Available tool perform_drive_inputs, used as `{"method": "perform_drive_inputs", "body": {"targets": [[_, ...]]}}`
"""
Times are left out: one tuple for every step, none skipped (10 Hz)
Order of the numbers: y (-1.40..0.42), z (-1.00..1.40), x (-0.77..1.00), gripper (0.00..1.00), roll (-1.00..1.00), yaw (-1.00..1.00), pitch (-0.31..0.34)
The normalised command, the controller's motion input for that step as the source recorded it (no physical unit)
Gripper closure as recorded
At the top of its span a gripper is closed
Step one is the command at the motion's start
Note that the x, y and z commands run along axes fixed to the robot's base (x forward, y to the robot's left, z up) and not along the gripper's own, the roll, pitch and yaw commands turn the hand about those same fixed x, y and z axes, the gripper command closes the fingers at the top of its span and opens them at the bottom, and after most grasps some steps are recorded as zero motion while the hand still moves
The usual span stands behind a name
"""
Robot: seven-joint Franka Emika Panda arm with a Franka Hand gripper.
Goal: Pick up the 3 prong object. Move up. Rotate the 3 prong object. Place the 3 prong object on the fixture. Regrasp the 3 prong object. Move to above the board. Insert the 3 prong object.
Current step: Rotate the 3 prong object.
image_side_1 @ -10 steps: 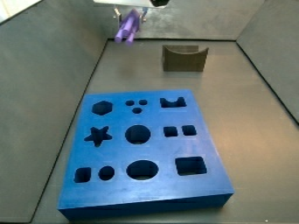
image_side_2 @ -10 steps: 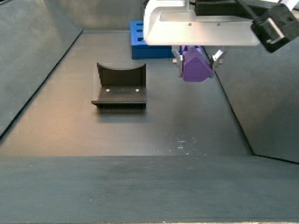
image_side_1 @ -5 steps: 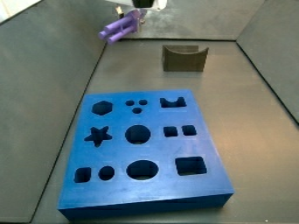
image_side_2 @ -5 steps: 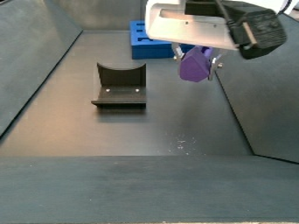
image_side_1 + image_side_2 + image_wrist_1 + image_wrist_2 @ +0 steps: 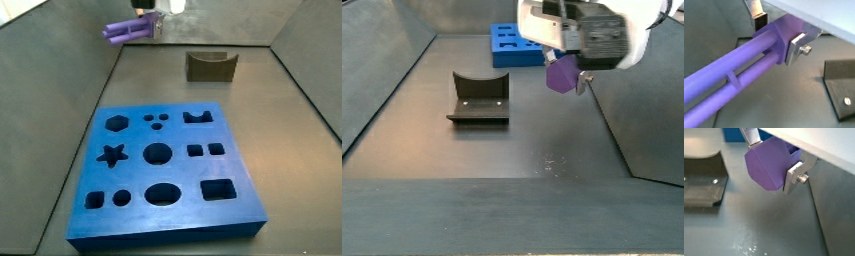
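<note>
My gripper [image 5: 146,24] hangs high above the floor at the far end, left of the fixture [image 5: 210,66], and is shut on the light-purple 3 prong object [image 5: 122,31]. The prongs lie about level and point away from the fixture. In both wrist views the silver fingers [image 5: 798,45] [image 5: 795,173] clamp the object's flat base [image 5: 776,39] [image 5: 765,168], and in the first the long prongs [image 5: 724,85] reach out from it. The blue board [image 5: 167,170] lies nearer, well away from the gripper. In a side view the gripper [image 5: 571,70] holds the object [image 5: 560,77] right of the fixture [image 5: 478,97].
Grey walls close in the dark floor on both sides. The fixture also shows in both wrist views [image 5: 841,86] [image 5: 701,180]. A corner of the board shows behind the gripper [image 5: 508,47] [image 5: 733,134].
The gripper has turned at the wrist. The 3 prong object has swung sideways with its prongs still about level, now pointing away from the fixture. It stays high up.
</note>
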Motion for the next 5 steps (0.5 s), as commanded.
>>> {"method": "perform_drive_inputs", "body": {"targets": [[0.01, -0.02, 0.0, 1.0, 0.0, -1.0, -0.01], [0.01, -0.02, 0.0, 1.0, 0.0, -1.0, -0.01], [0.01, -0.02, 0.0, 1.0, 0.0, -1.0, -0.011], [0.01, -0.02, 0.0, 1.0, 0.0, -1.0, -0.011], [0.01, -0.02, 0.0, 1.0, 0.0, -1.0, -0.011]]}}
